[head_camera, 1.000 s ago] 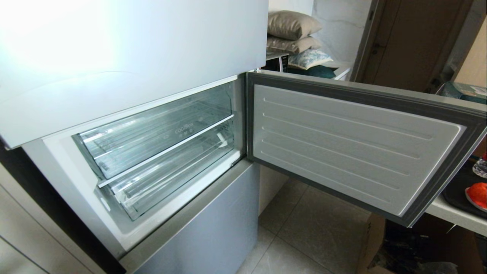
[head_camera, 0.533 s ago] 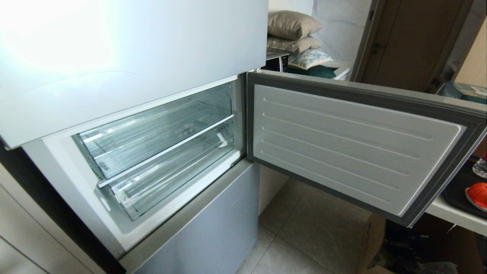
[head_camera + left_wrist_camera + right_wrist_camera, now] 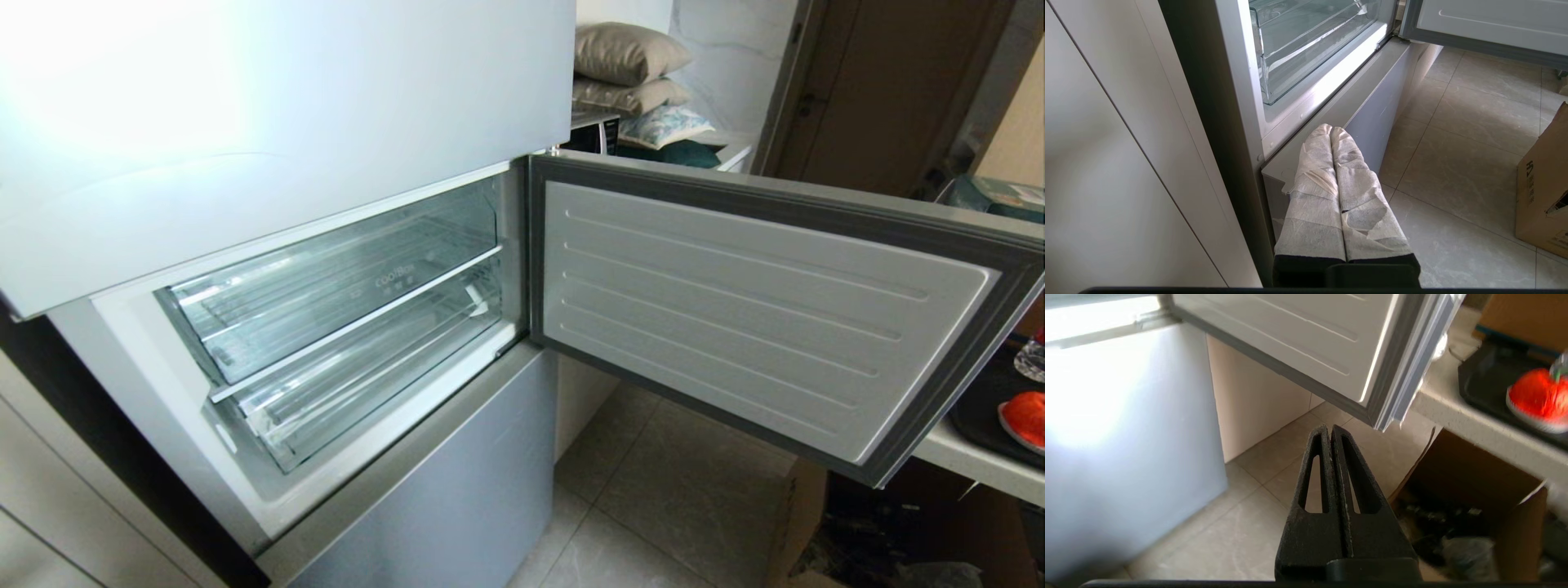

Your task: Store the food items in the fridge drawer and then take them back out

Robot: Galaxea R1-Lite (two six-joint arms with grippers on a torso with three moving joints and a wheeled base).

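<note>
Fridge compartment door (image 3: 759, 318) hangs swung wide to the right, baring 2 clear drawers stacked inside. The upper bin (image 3: 326, 286) carries lettering on its front; the fridge drawer (image 3: 359, 376) sits below it, pushed in, ribbed floor showing thru the plastic, nothing seen inside. You'll find the orange-red fruit (image 3: 1025, 418) well apart from the fridge, at the far right edge of the head view, on a black tray (image 3: 976, 416) atop a pale counter (image 3: 971, 461); the right wrist view shows it (image 3: 1537, 396) w/ a green stem, past the door's edge. Neither arm shows in the head view. Your left gripper (image 3: 1331, 130), fingers wrapped in white tape, is pressed closed, hovering low by the fridge's lower front corner. Your right gripper (image 3: 1329, 428), bare black, is likewise closed & empty, over the tiled floor (image 3: 1257, 506) beside an open cardboard box (image 3: 1470, 506).
</note>
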